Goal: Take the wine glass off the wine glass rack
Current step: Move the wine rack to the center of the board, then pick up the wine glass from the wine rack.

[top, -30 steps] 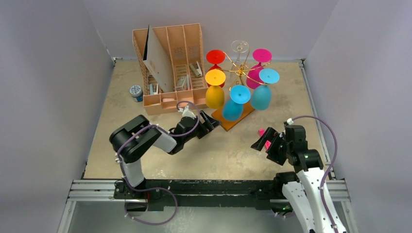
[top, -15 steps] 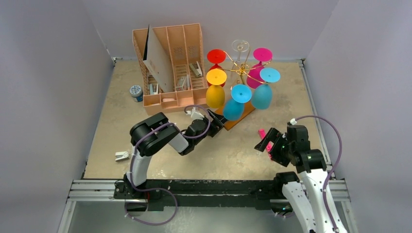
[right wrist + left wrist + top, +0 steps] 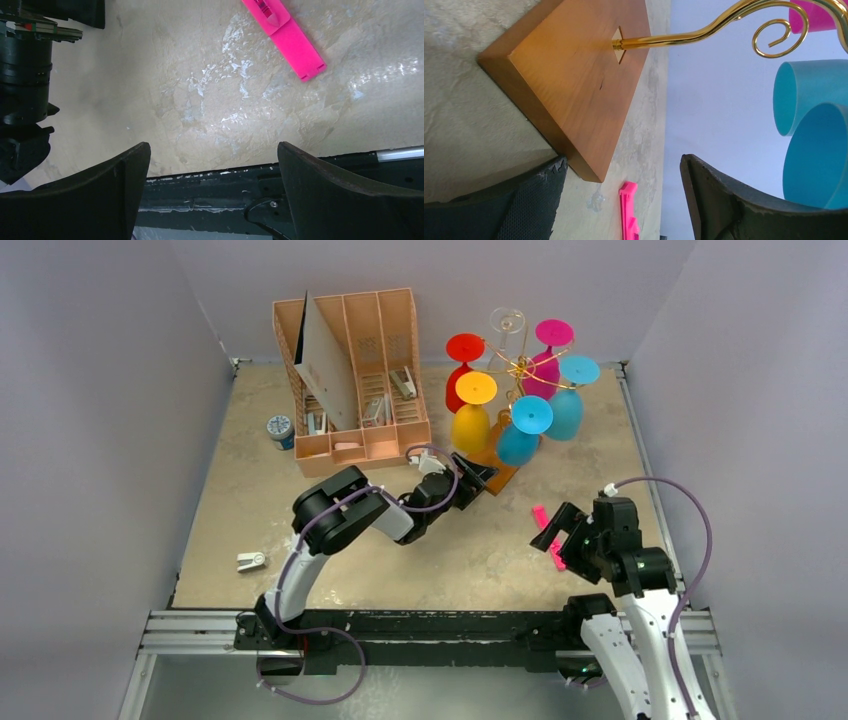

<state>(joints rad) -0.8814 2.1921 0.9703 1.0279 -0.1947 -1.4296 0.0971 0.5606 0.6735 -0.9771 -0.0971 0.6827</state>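
The wine glass rack (image 3: 517,367) is a gold wire stand on an orange-brown wooden base (image 3: 574,70). Upside-down wine glasses hang from it: red (image 3: 462,362), yellow (image 3: 471,420), two blue (image 3: 520,435), magenta (image 3: 546,358) and a clear one (image 3: 507,328) at the top. My left gripper (image 3: 478,477) lies low at the base's near corner. In the left wrist view this gripper (image 3: 623,162) is open, with the base's corner just inside the wide gap beside one finger (image 3: 536,200). My right gripper (image 3: 212,147) hangs open and empty near the table's front edge.
A pink-tan file organiser (image 3: 350,370) stands left of the rack, a small blue-lidded jar (image 3: 279,428) beside it. A pink plastic piece (image 3: 292,40) lies on the table by the right gripper (image 3: 556,530). A small white clip (image 3: 250,561) lies front left. Walls close in on three sides.
My left arm has stretched forward and to the right, reaching the base's corner. The whole rack has slid right and towards the back wall. The right arm drifted slightly right.
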